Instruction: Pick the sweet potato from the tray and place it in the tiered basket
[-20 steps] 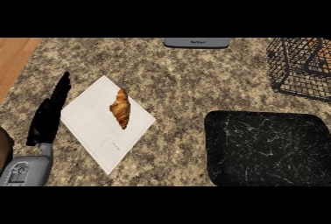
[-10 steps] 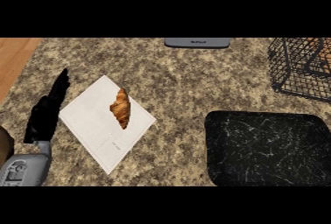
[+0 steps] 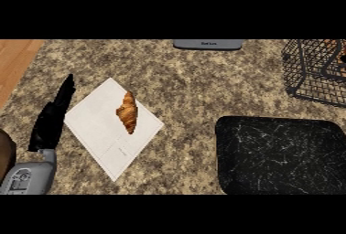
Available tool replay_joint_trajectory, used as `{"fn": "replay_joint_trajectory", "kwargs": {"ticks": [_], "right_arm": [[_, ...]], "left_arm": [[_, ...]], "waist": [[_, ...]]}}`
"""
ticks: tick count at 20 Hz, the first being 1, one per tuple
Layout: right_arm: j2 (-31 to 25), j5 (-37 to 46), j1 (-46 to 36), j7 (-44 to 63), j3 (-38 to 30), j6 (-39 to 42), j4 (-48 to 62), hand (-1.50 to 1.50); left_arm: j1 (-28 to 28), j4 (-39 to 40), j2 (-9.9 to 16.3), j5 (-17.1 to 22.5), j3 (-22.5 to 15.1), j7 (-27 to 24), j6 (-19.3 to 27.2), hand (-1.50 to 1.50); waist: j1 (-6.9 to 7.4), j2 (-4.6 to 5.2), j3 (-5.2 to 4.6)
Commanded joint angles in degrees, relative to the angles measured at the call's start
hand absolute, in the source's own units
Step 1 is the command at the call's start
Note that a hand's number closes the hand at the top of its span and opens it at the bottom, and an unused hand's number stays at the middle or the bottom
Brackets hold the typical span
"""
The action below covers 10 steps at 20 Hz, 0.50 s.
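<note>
The black tray [image 3: 280, 155] lies at the lower right with nothing on it. At the top right stands the black wire tiered basket [image 3: 307, 77]. An orange-brown thing [image 3: 332, 45], possibly the sweet potato, shows through its wires at the view's edge; I cannot make it out clearly. My left hand [image 3: 52, 116] rests at the left edge, open with fingers straight and pointing up, apart from tray and basket. My right hand does not show.
A croissant [image 3: 127, 112] lies on a white sheet [image 3: 108, 132] left of the middle, beside my left hand. A grey device [image 3: 208, 44] sits at the counter's far edge. Wooden floor [image 3: 17, 59] shows beyond the counter's left edge.
</note>
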Motion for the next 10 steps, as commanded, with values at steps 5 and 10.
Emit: {"fn": "replay_joint_trajectory", "kwargs": {"ticks": [5, 10], "right_arm": [[-0.4, -6.1, 1.6, -6.4, -7.6, -3.0, 2.2, -1.50], [-1.8, -9.7, 2.2, -10.0, -11.7, -6.6, 0.2, -1.50]], "left_arm": [[-1.4, 0.7, 1.3, 1.4, 2.0, 0.2, -2.0, 0.00], [1.5, -1.6, 0.9, 0.5, 1.1, 0.2, -1.8, 0.00]], "waist": [[-0.17, 0.04, 0.02], [-0.53, -0.30, 0.01]]}}
